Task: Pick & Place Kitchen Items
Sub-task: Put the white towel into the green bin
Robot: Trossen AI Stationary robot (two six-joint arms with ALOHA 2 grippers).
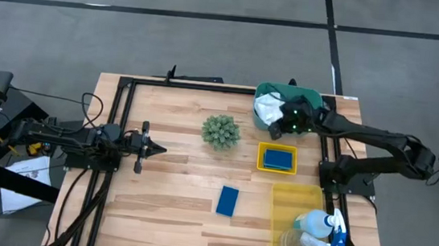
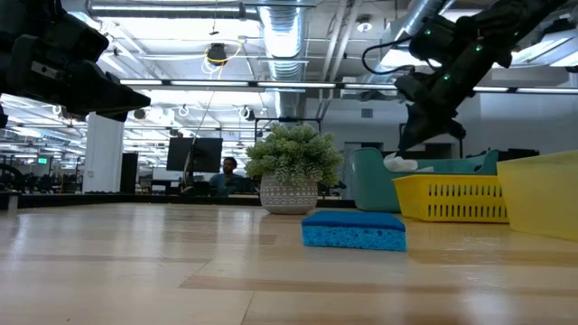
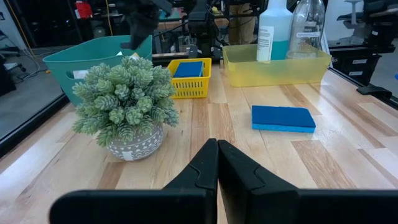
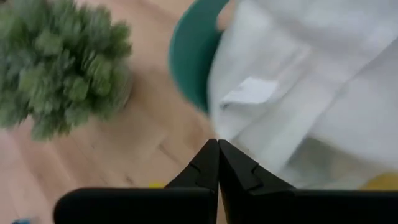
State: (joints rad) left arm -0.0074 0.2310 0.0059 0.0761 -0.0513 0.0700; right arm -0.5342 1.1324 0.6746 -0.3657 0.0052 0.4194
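Wooden table (image 1: 170,215), two blue sponges (image 1: 228,201), one white cloth (image 1: 268,107), two spray bottles (image 1: 319,223)

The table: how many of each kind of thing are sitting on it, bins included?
Sponges: 2 — one loose, one in the small yellow basket
Bins: 3 — teal bin, small yellow basket, large yellow bin
Bottles: 2 — spray bottle, clear spray bottle
Cloth: 1
Plant: 1
Total: 9
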